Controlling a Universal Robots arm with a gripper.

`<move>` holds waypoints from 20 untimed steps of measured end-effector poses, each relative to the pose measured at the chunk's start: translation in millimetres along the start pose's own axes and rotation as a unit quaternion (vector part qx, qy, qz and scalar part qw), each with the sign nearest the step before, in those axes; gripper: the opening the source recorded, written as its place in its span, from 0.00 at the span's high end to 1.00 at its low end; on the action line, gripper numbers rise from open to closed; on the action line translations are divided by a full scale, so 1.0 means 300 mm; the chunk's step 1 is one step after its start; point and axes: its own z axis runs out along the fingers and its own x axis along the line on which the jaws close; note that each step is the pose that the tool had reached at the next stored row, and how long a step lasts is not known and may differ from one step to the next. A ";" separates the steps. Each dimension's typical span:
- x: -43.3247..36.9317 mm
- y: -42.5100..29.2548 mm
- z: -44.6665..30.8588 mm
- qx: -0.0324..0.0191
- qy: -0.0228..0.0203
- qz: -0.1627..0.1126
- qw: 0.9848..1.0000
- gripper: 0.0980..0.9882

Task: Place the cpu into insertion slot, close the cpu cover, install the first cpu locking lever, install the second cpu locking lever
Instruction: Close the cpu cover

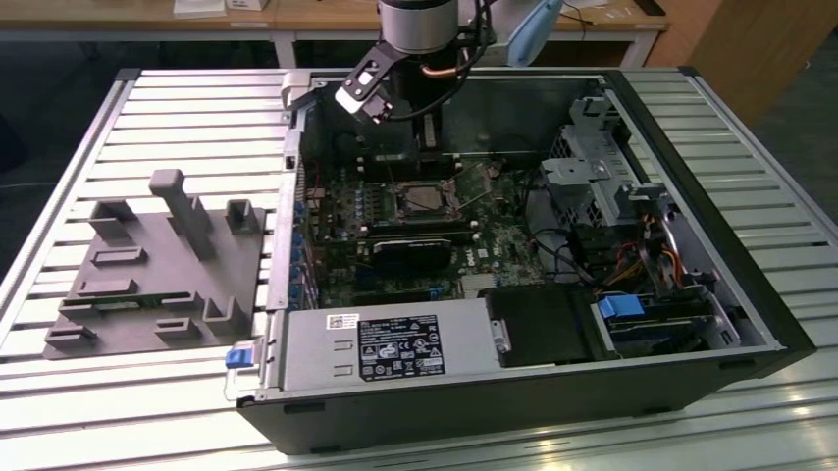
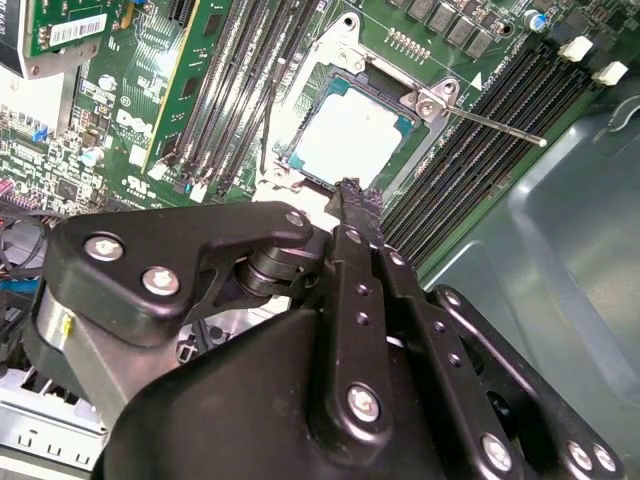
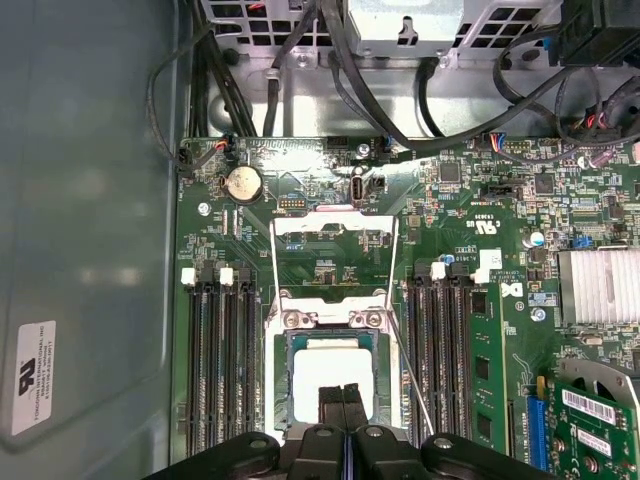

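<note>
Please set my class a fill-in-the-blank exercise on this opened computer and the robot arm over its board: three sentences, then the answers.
1. The cpu lies in the insertion slot of the ____ circuit board.
2. The cpu cover is swung ____, away from the cpu.
3. The gripper hangs over the cpu with its jaws ____.
Missing words: green; open; shut.

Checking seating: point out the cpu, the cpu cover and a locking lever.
cpu [image 3: 322,362], first wrist view, silvery top.
cpu cover [image 3: 335,222], first wrist view, open frame's end bar.
locking lever [image 2: 495,127], second wrist view, rod's middle.
</note>
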 end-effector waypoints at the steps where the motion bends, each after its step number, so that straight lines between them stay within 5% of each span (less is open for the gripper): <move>1: 0.000 0.000 0.000 0.000 0.000 0.000 1.000 1.00; 7: 0.001 0.022 -0.008 0.000 0.000 0.000 1.000 1.00; 20: 0.001 0.031 -0.006 0.000 0.000 0.000 1.000 1.00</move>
